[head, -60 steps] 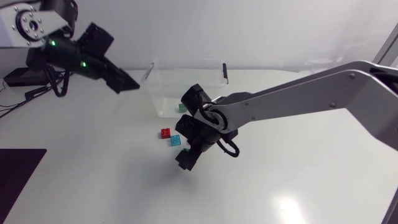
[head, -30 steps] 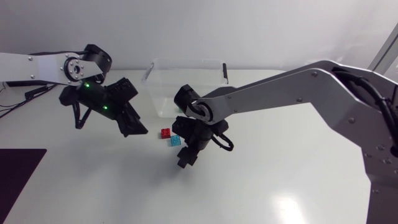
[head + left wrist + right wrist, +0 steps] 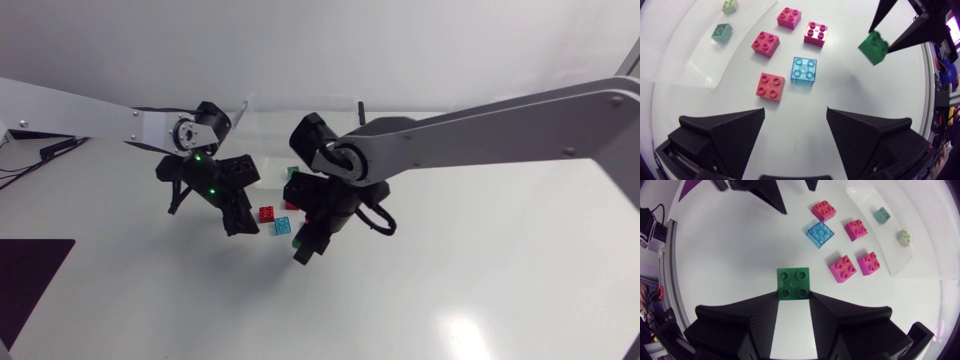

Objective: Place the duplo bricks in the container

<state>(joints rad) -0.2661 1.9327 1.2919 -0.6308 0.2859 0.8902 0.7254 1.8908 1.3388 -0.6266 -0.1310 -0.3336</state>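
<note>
Left arm swung down over the loose bricks | left gripper (image 3: 795,112) fingers apart above red brick (image 3: 771,86) | right gripper (image 3: 794,300) clamped on green brick (image 3: 793,283), short of container (image 3: 300,99) | likely light, rigid, slick: pinch flat sides

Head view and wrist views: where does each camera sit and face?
Head view: fixed above, looking down on white table; left arm, right arm show.
Left wrist view: left arm's end, facing down at the table; open left gripper shows.
Right wrist view: right arm's end, facing down; right gripper grips green square duplo brick.
Wrist views share translucent blue brick.
</note>
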